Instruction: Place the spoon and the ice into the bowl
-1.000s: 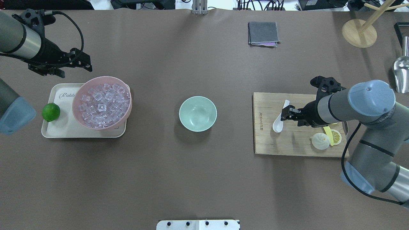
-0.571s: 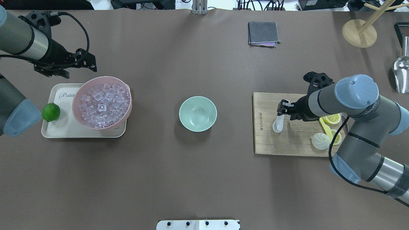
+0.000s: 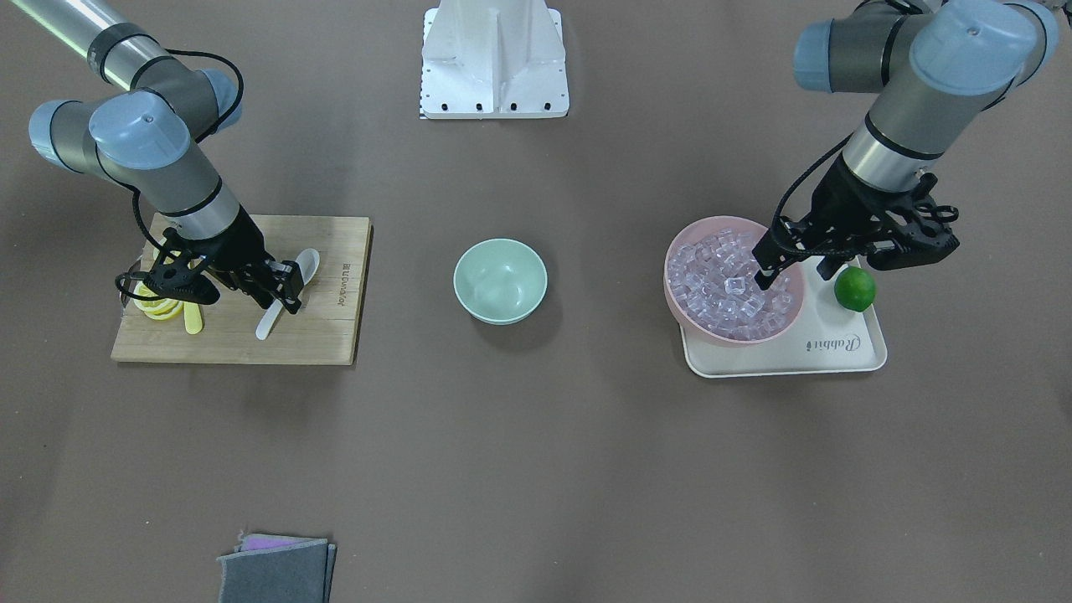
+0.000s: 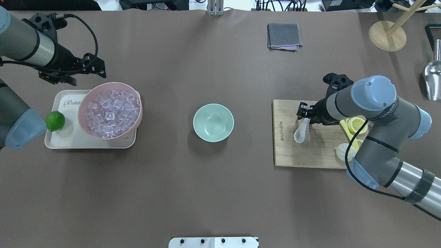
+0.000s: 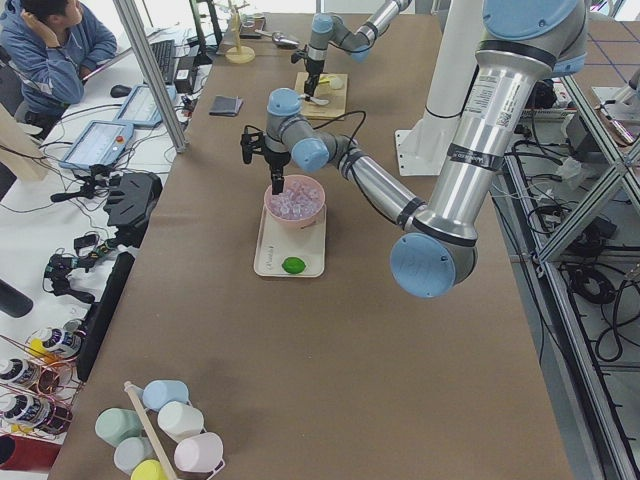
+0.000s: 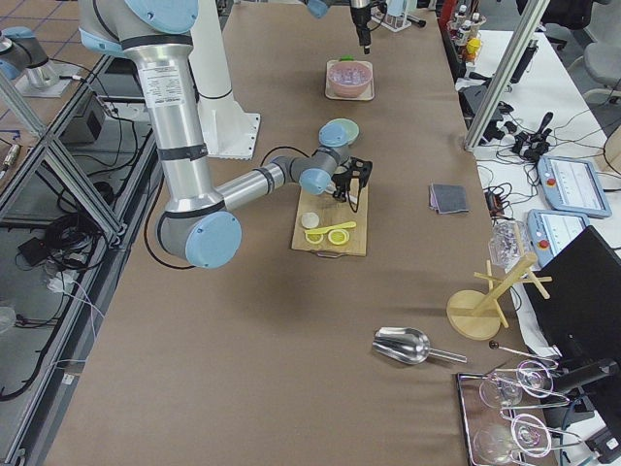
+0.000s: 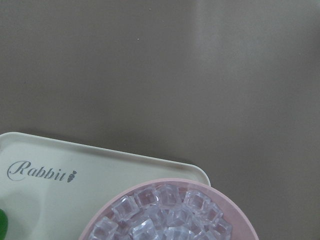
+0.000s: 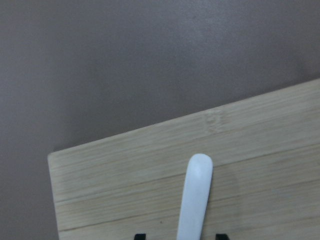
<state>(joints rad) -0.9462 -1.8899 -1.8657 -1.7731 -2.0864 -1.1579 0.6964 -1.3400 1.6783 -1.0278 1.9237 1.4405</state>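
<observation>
The white spoon (image 4: pixel 299 133) lies on the wooden cutting board (image 4: pixel 310 155), scoop toward the robot. My right gripper (image 4: pixel 303 113) is open over its handle. In the right wrist view the handle (image 8: pixel 196 195) runs between the two fingertips (image 8: pixel 140 235) without touching them. The mint-green bowl (image 4: pixel 213 122) stands empty at the table's middle. The ice (image 4: pixel 109 112) is a heap of clear cubes in a pink bowl (image 4: pixel 80 103). My left gripper (image 3: pixel 796 270) is open and empty above that bowl's far side.
The pink bowl sits on a cream tray (image 4: pixel 69 139) beside a lime (image 4: pixel 55 121). Lemon slices (image 4: pixel 355 124), a yellow knife and a white bun (image 4: pixel 341 151) share the board. A grey cloth (image 4: pixel 284 35), a wooden stand (image 4: pixel 387 35) and a metal scoop (image 4: pixel 432 79) lie at the far side.
My right gripper has moved along the spoon's handle, away from the robot, and now covers it. My left gripper has shifted a little right toward the pink bowl. The spoon has not moved.
</observation>
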